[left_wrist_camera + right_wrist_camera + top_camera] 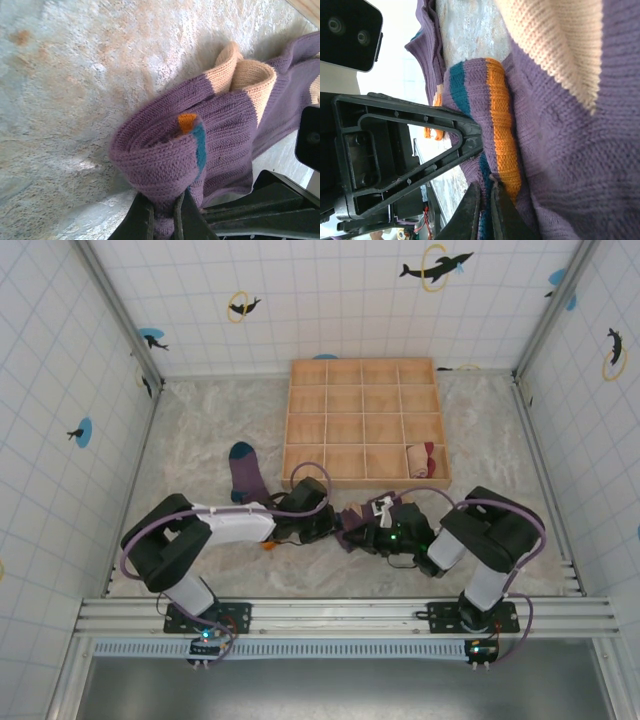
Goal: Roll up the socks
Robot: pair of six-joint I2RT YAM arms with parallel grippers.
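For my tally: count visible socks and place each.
3. A teal-toed purple sock lies left of the tray; a rolled tan sock sits in its near-right compartment; a striped purple sock is pinched by the left gripper and right gripper. Folds may hide another.

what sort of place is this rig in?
Probably a lab test cell rather than a home: tile-print walls with dolphin decals, an aluminium mounting rail, and a wooden sorting tray.

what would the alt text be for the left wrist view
The left gripper, shut, pinches a loosely rolled bundle of purple ribbed knit socks, one showing teal and orange, the other tan bands. It lies on a pale mottled tabletop.
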